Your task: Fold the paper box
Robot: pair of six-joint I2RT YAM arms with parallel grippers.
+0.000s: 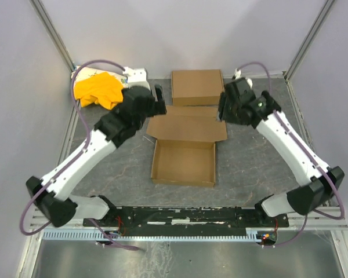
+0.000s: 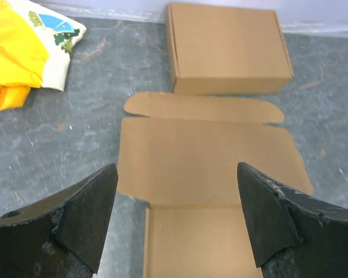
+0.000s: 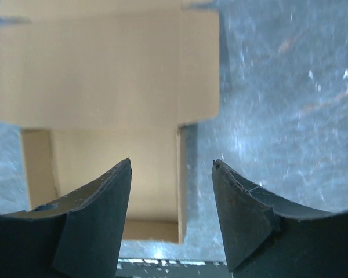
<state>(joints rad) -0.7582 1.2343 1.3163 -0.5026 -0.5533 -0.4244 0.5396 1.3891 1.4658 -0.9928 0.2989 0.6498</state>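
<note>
The paper box (image 1: 184, 162) lies in the middle of the table as a shallow open tray with its lid panel (image 1: 187, 128) spread flat behind it and a tab flap at the far edge. It shows in the left wrist view (image 2: 209, 156) and the right wrist view (image 3: 104, 69). My left gripper (image 1: 160, 97) is open and empty, above the lid's far left corner; its fingers (image 2: 87, 214) frame the tray. My right gripper (image 1: 223, 107) is open and empty, above the lid's far right corner; its fingers (image 3: 98, 214) straddle the tray's right wall.
A second, closed brown carton (image 1: 197, 87) sits behind the paper box, also in the left wrist view (image 2: 227, 47). A yellow cloth bundle (image 1: 97, 90) lies at the far left corner. Grey walls enclose the table; the arm bases stand on the near rail.
</note>
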